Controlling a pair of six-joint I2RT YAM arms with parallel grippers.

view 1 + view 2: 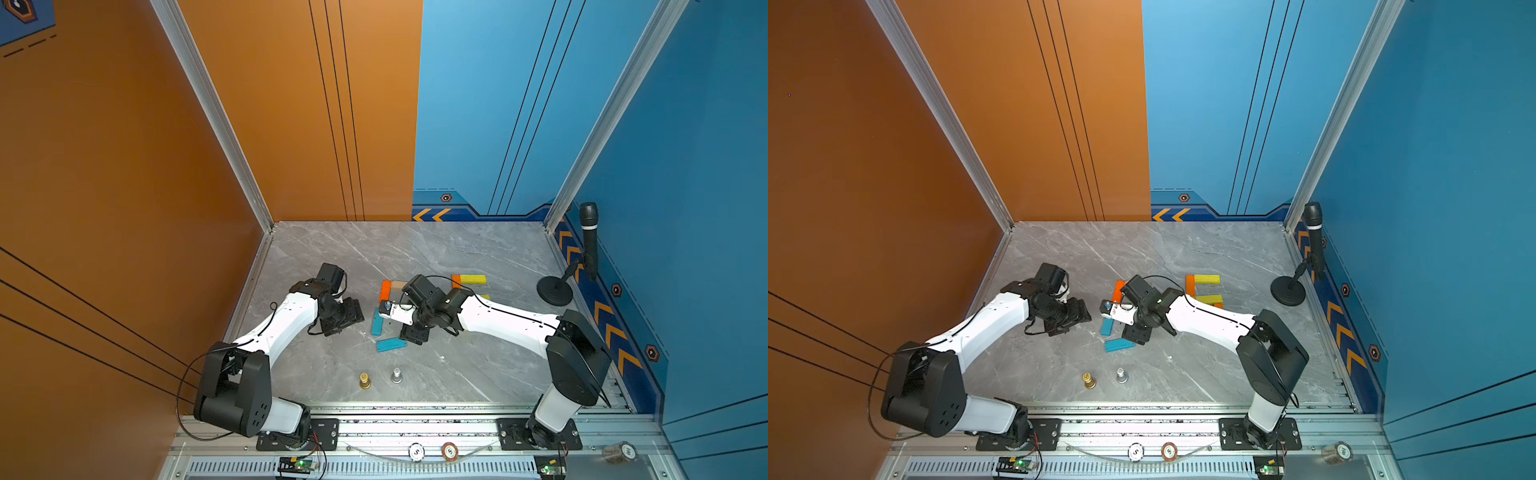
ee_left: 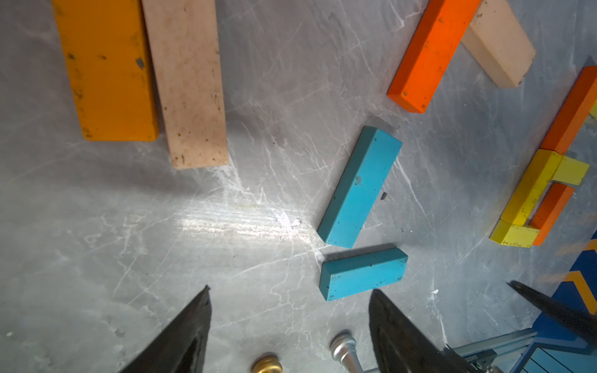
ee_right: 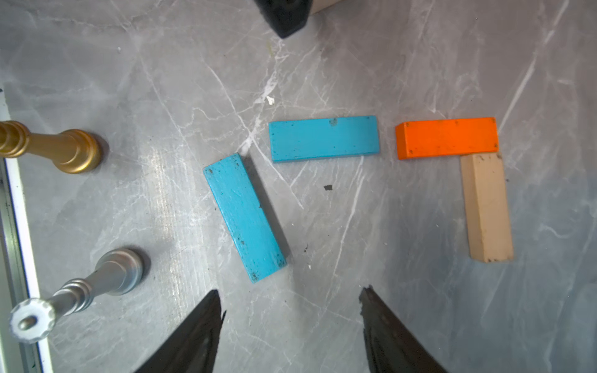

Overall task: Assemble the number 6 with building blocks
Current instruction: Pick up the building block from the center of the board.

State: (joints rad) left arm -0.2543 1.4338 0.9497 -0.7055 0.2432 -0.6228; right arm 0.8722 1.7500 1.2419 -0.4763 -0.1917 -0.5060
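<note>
The building blocks lie flat on the grey marble table (image 1: 478, 365). In the right wrist view an orange block (image 3: 447, 137) and a tan block (image 3: 486, 206) meet in a corner. One teal block (image 3: 323, 139) continues the orange one's line, and another teal block (image 3: 244, 216) lies at an angle beyond it. My right gripper (image 3: 290, 290) hovers open and empty beside them, over the same blocks in a top view (image 1: 413, 334). An amber block (image 2: 106, 67) and a tan block (image 2: 190, 84) lie side by side. My left gripper (image 2: 290, 290) is open over bare table.
A cluster of yellow and orange blocks (image 1: 471, 279) sits behind the right arm. A gold pawn (image 1: 365, 380) and a silver pawn (image 1: 397, 375) stand near the front. A microphone on a stand (image 1: 588, 245) is at the right wall. Two chip discs (image 1: 416, 452) lie on the front rail.
</note>
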